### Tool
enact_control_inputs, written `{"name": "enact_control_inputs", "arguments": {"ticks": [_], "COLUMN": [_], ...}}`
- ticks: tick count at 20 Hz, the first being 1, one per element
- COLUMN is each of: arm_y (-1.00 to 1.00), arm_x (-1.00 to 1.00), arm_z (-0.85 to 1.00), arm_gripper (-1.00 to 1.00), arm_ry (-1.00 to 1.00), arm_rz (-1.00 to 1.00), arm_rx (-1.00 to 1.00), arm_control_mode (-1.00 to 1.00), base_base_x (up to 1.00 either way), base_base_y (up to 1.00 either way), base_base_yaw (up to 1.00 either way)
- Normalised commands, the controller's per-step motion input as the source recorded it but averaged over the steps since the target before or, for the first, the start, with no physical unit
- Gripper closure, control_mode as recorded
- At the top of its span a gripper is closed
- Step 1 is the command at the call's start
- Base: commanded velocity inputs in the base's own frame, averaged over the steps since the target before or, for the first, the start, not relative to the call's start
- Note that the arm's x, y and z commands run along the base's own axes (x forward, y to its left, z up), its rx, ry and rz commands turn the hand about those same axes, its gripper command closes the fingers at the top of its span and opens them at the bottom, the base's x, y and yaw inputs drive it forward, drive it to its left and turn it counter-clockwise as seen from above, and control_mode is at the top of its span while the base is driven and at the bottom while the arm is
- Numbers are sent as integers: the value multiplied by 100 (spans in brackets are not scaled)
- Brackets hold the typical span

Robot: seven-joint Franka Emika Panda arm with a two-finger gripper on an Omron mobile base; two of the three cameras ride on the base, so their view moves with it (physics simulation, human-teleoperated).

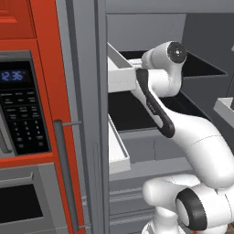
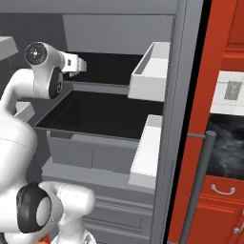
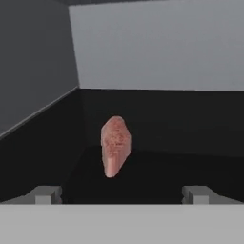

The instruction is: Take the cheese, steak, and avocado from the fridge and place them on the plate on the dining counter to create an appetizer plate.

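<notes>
One pink, mottled steak (image 3: 115,145) sits in the centre of the hand view, on the black shelf (image 3: 190,143) of the fridge (image 1: 91,114). It is an elongated slab; its long axis runs nearly top to bottom in that view, leaning slightly, with the rounded broad end toward the upper centre and the narrower end pointing down toward the lower centre of the frame. It lies left of the midline between the two finger tips, and beyond them.

The pincer (image 3: 122,194) stands wide apart: its two fingertips (image 3: 45,194) rise at the lower left and lower right of the hand view, with the steak above the gap between them. They hold nothing and touch nothing; the steak is apart from both.

In the left base view the white arm (image 1: 183,132) reaches from the lower right into the fridge interior at the upper centre. In the right base view the white door bins (image 2: 150,71) hang at the centre, right of the black shelves.
</notes>
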Motion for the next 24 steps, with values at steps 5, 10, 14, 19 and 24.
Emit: {"name": "enact_control_inputs", "arguments": {"ticks": [5, 10, 14, 19, 24], "arm_y": [5, 0, 0, 2, 22], "arm_x": [55, 50, 36, 28, 25], "arm_z": [-6, -16, -28, -26, -9], "arm_gripper": [-100, -100, -100, -100, -100], "arm_ry": [7, 7, 10, 9, 6], "arm_rz": [0, 0, -1, -1, -1], "arm_rx": [-3, 0, 0, 0, 0], "arm_control_mode": [-100, -100, -100, -100, -100], "base_base_x": [0, 0, 0, 0, 0], "base_base_y": [0, 0, 0, 0, 0], "base_base_yaw": [0, 0, 0, 0, 0]}}
